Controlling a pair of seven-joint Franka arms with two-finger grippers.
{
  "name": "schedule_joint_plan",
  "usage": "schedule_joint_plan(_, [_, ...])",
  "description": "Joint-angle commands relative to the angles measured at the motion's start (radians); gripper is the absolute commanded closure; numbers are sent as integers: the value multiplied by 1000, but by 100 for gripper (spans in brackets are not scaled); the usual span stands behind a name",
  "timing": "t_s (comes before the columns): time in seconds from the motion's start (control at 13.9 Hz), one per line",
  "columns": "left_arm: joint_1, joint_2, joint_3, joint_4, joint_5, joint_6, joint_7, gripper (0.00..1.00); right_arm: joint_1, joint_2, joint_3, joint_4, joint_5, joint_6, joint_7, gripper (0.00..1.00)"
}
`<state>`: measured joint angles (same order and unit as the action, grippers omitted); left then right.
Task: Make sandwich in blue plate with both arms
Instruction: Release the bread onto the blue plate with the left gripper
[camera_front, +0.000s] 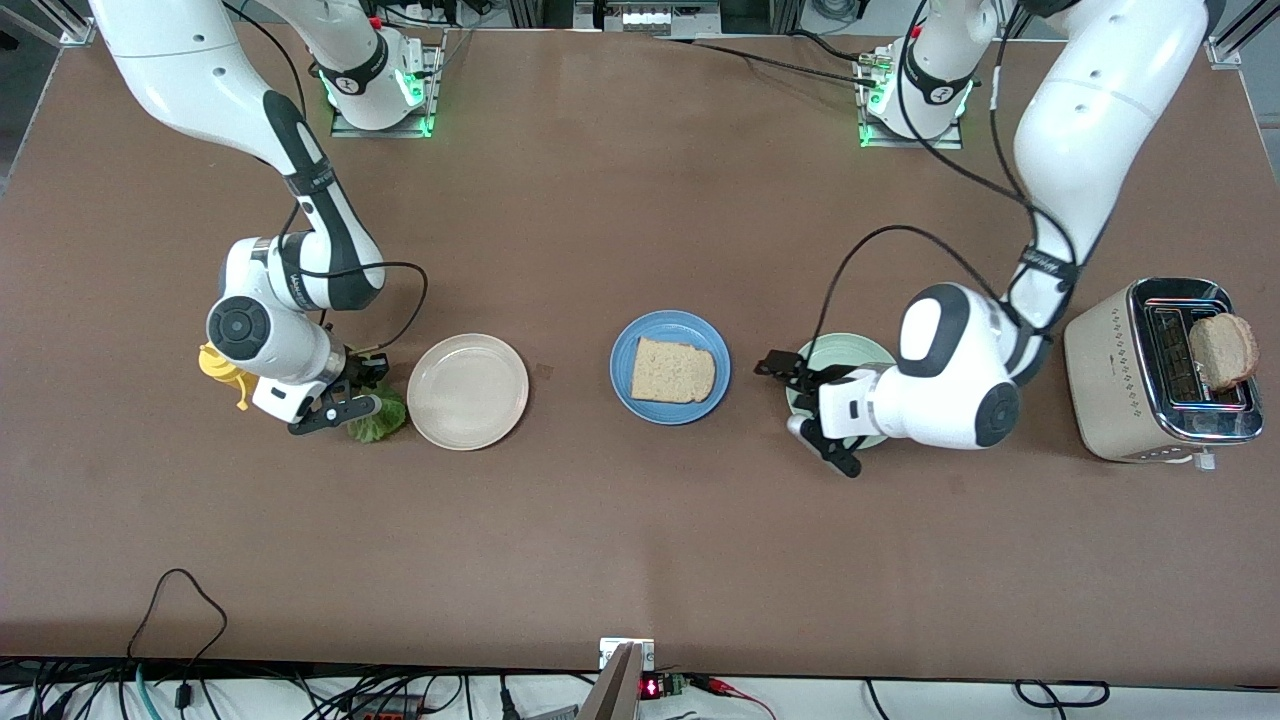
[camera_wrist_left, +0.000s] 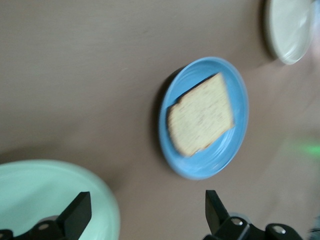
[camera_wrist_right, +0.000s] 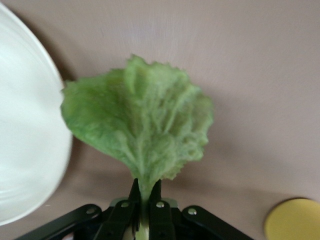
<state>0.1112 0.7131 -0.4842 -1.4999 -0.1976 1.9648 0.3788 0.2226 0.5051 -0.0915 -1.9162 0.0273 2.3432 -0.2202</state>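
**Lettuce gripped at the stem, one slice laid on the blue plate**

A single bread slice (camera_front: 673, 371) is seen lying flat in the blue plate (camera_front: 628, 398) at the middle of the table. No lettuce has yet been placed on it. A second slice (camera_front: 1222, 350) is seen standing in the toaster (camera_front: 1110, 370) at the left arm's end of the table.

The lettuce leaf (camera_wrist_right: 142, 130) is clamped by its stem between the closed fingers of the right gripper (camera_front: 340, 405), with the broad blade fanning out away from the fingertips. It is held just beside the cream-white plate (camera_front: 467, 391), toward the right arm's end. That plate lies between the leaf and the blue plate, so a carry over it is judged to be the coming move, with the leaf's long axis pointing ahead of the gripper. A yellow object (camera_front: 222, 371) is seen by the right wrist.

The left gripper (camera_front: 808, 405) is over the pale green plate (camera_front: 832, 352) with its fingers spread and nothing between them. It is the nearer to the blue plate, though empty.
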Motion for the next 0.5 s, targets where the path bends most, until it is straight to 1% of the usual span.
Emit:
schedule_joint_plan(0.0, [14,-82,15,-25,191,-55,3,0,-2,-56,41,186,11,-236,-69,100])
schedule_joint_plan(0.07, [33,-92,15,-19,272,-85,2,0,-2,-43,74,291,20,-310,-112,100])
schedule_joint_plan(0.14, [48,-101,15,-4,350,-127,2,0,1,-34,105,359,54,-350,-145,100])
schedule_joint_plan(0.22, [65,-106,15,15,421,-165,2,0,9,-24,136,399,89,-363,-166,100])
schedule_joint_plan(0.29, [79,-109,16,33,473,-193,0,0,18,-16,160,411,118,-354,-178,100])
schedule_joint_plan(0.43, [114,-112,18,55,552,-202,-1,0,35,29,225,501,129,-357,-307,100])
